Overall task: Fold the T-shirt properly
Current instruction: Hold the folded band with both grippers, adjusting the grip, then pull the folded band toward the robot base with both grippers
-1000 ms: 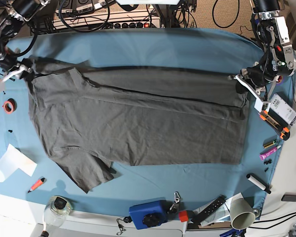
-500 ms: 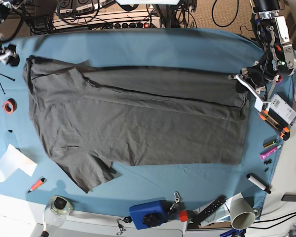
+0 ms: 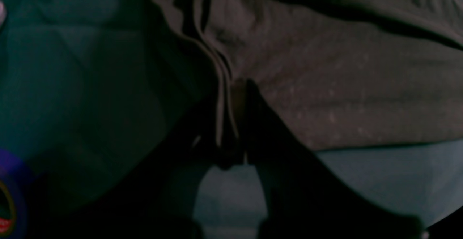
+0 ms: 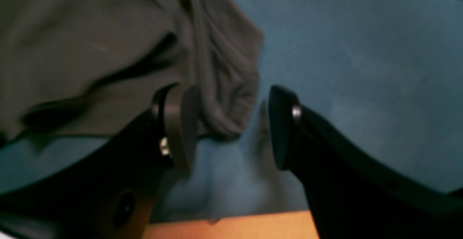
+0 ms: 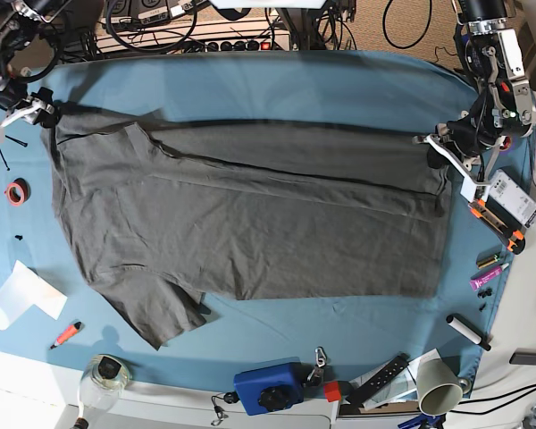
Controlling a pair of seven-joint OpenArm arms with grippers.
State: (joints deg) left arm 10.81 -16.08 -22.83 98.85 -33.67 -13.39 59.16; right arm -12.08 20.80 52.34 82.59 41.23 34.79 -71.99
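L end effector (image 3: 231, 123) clenched on hem of wrinkly dark charcoal-grey cotton T-shirt (image 5: 250, 223) | R end effector (image 4: 228, 127) released, wide open by shirt corner | blue-teal cloth tabletop (image 5: 277, 89)

Large dark charcoal-grey T-shirt (image 5: 250, 214), plain, without print, soft and full of small wrinkles. Lying spread flat across the middle of the worktop, long side running left to right in the base view. Far long edge folded over onto the body, making a straight crease. One short sleeve pointing out at the near left. Right-hand hem corner bunched into several thin layers, slightly lifted. Left far corner crumpled.
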